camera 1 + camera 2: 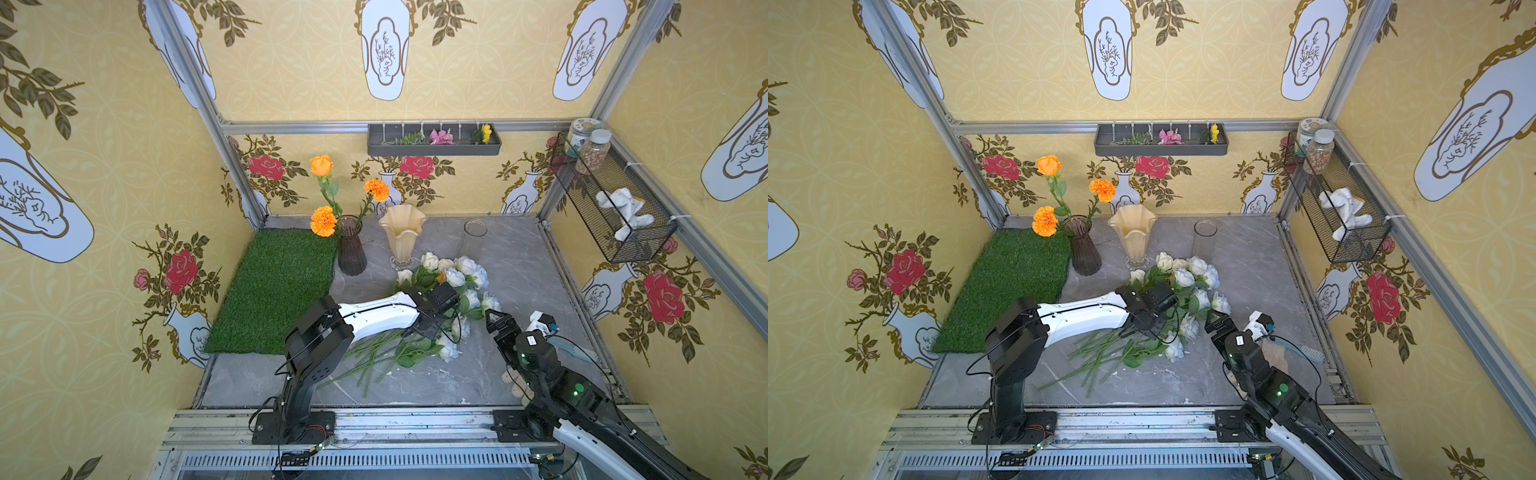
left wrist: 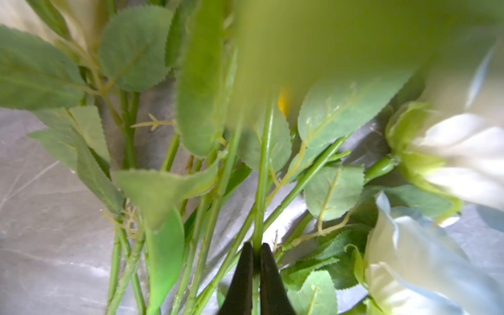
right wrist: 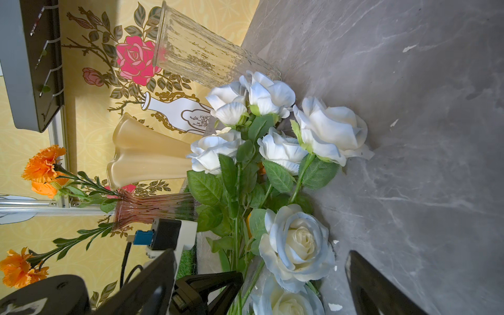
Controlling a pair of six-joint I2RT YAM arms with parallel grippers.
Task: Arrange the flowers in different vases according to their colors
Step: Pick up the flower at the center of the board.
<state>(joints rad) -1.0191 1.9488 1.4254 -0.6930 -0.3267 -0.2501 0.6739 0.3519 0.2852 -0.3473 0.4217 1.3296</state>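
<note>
Three orange flowers point(image 1: 323, 221) stand in the dark purple vase point(image 1: 351, 249) at the back left. Beside it are the cream ruffled vase point(image 1: 402, 232) and the clear cylinder vase point(image 1: 473, 239), both holding nothing. A heap of white and pale-blue roses point(image 1: 455, 277) lies mid-table, stems point(image 1: 374, 357) toward the front. My left gripper point(image 1: 428, 330) is down in the heap and, in the left wrist view, is shut point(image 2: 256, 253) on one green stem point(image 2: 263, 177). A speck of orange point(image 2: 283, 101) shows beyond the leaves. My right gripper point(image 1: 493, 318) stands open at the heap's right edge, a blue-tinted rose point(image 3: 297, 245) just ahead of it.
A green turf mat point(image 1: 274, 286) covers the table's left side. On the back wall a grey shelf point(image 1: 434, 147) carries small pink and yellow flowers. A wire basket point(image 1: 611, 208) with jars and a white cloth hangs on the right wall. A brush point(image 1: 579, 353) lies at the right edge.
</note>
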